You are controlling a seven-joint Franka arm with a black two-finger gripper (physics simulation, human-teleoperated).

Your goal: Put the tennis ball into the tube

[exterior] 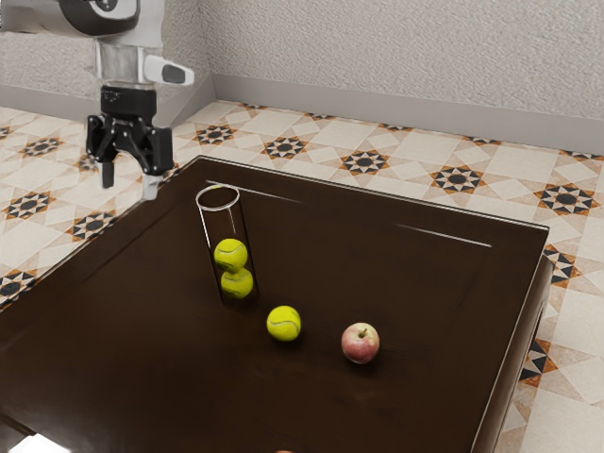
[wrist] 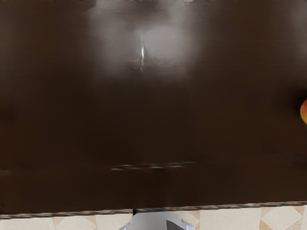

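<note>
Black and pointing straight down, my gripper (exterior: 129, 179) hangs in the air with its two fingers well apart, holding nothing. Below me lies the worktop (exterior: 142, 359), dark brown and glossy: in my wrist view a pale, cloudy glare spreads over it with a short bright streak inside, and one straight edge gives way to tiles, where a grey-white part (wrist: 153, 221) juts in. A rounded red and yellow thing (wrist: 304, 111), cut off by the picture, is in that view as well.

In the exterior view, the clear tube (exterior: 219, 226) stands nearest me on the worktop, its rim pale and open, with two yellow-green balls (exterior: 230, 254) inside, one on top of the other. Outside it, near its foot, the loose tennis ball (exterior: 283, 324) rests on the dark surface. Farther from me sits an apple (exterior: 360, 343), blushed pink over cream, a short stem on top.

Beyond the worktop's thin, light-catching border spreads the floor (exterior: 415, 200), cream tiles set with dark stars and tan-orange shapes. It meets a plain grey skirting (exterior: 377, 111), and above that rises a rough, pale grey wall (exterior: 396, 47), which turns a corner behind my arm.
</note>
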